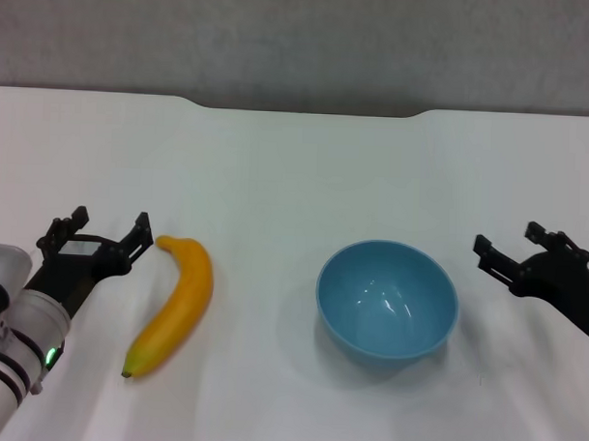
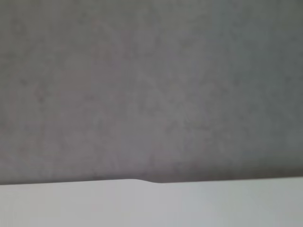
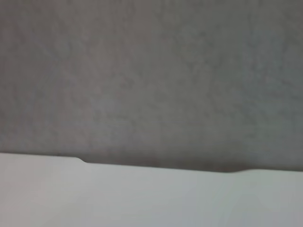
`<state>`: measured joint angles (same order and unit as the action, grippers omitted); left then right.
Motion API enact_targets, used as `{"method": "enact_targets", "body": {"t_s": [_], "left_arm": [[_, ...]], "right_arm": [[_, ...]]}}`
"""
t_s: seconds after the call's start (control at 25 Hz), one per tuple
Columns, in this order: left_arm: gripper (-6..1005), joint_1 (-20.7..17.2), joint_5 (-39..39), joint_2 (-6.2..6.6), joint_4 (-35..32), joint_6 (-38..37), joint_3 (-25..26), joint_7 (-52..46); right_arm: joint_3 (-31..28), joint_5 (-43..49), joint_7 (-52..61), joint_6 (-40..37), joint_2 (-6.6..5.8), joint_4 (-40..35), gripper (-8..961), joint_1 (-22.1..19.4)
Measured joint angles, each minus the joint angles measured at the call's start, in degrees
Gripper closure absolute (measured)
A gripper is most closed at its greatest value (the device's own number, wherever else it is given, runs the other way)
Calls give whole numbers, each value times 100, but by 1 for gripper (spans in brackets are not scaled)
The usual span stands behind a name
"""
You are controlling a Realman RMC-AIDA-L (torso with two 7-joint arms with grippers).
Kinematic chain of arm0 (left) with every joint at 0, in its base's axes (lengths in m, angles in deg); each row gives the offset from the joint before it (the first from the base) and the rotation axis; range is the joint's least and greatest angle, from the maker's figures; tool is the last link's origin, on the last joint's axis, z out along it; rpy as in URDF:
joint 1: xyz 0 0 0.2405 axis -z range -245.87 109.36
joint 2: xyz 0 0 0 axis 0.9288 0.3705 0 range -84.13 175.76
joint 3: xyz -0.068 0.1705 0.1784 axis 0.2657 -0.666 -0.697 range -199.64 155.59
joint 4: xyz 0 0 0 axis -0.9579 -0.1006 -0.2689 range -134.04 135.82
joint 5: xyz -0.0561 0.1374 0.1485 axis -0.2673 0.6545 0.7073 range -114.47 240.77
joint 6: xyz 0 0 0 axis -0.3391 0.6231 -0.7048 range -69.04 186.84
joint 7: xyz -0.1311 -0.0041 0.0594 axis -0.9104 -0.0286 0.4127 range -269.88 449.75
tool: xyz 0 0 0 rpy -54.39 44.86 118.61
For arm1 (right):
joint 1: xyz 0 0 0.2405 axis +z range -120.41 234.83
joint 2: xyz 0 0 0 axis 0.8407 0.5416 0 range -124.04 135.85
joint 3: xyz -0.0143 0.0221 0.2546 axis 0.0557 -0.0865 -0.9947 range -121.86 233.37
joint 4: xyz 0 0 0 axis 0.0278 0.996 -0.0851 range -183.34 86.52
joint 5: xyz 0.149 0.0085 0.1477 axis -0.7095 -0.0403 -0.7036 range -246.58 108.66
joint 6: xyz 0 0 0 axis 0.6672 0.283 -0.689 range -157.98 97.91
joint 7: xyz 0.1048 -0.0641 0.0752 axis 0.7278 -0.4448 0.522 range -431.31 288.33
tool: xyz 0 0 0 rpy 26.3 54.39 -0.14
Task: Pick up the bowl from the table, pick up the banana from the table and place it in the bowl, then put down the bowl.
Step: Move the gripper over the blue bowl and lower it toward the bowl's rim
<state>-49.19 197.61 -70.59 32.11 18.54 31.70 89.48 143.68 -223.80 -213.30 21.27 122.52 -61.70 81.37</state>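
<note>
The light-blue bowl (image 1: 388, 298) stands upright and empty on the white table (image 1: 296, 172), right of centre. The yellow-orange banana (image 1: 175, 303) lies on the table left of centre, apart from the bowl. My left gripper (image 1: 108, 229) is open and empty, just left of the banana's far end. My right gripper (image 1: 511, 243) is open and empty, to the right of the bowl and apart from it. Both wrist views show only the table's far edge (image 2: 142, 182) (image 3: 156, 166) and the grey wall; neither shows bowl, banana or fingers.
A shallow notch (image 1: 308, 109) is cut into the table's far edge, with a grey wall (image 1: 301, 37) behind it. White tabletop lies between banana and bowl and beyond them.
</note>
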Motion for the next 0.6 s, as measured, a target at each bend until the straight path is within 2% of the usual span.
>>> {"method": "enact_targets", "body": {"t_s": [0.2,0.4,0.6], "left_arm": [[113,-98,265,1,114,-21,12,-119],[120,-54,392,23,106,16,39,-90],[122,-60,541,83,241,124,271,34]], "right_arm": [[336,13,304,-53,-42,-511,76,-213],[358,17,290,-68,-43,-557,78,-247],[431,18,293,-68,-43,-605,81,-262]]}}
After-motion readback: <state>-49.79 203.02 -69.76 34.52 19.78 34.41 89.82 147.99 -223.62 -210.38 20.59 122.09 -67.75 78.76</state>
